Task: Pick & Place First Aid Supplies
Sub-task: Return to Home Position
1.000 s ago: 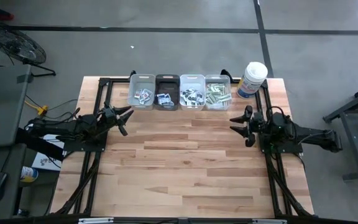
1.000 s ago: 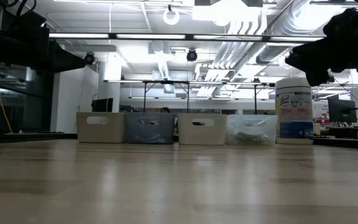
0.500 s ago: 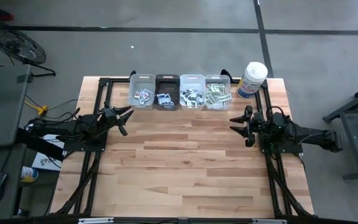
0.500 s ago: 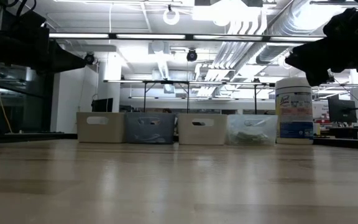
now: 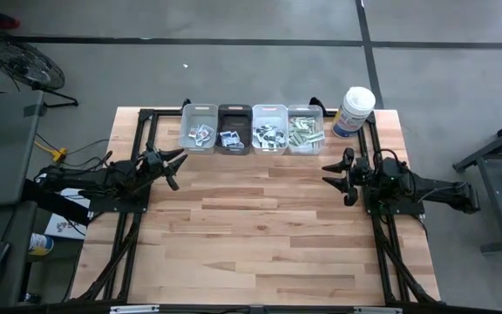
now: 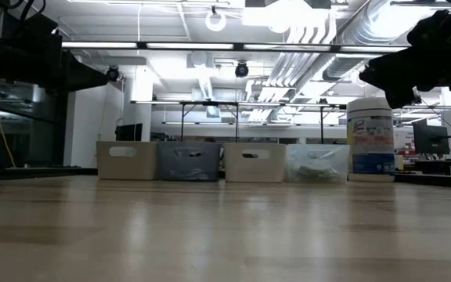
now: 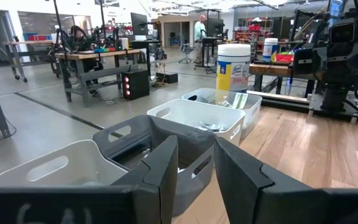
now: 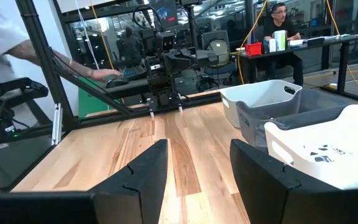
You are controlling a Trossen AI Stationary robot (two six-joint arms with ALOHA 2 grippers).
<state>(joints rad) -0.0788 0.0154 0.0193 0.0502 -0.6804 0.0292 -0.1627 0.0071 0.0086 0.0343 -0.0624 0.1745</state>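
Left end effector (image 5: 175, 171): at left edge of worktop (image 5: 260, 235), fingers parted, empty. Packets (image 5: 270, 135): lie in four bins (image 5: 200, 116) along far edge, green strips in rightmost. Judged light, floppy, slick paper; pinch one by its edge, since neighbours may cling. Low view hides bin contents; print unreadable. Canister (image 5: 356, 109): right of bins. Right end effector (image 5: 336, 179): at right edge, fingers partly open, empty.

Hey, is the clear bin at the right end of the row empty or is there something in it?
Not empty: the high view shows green-and-white packets lying inside the clear bin.
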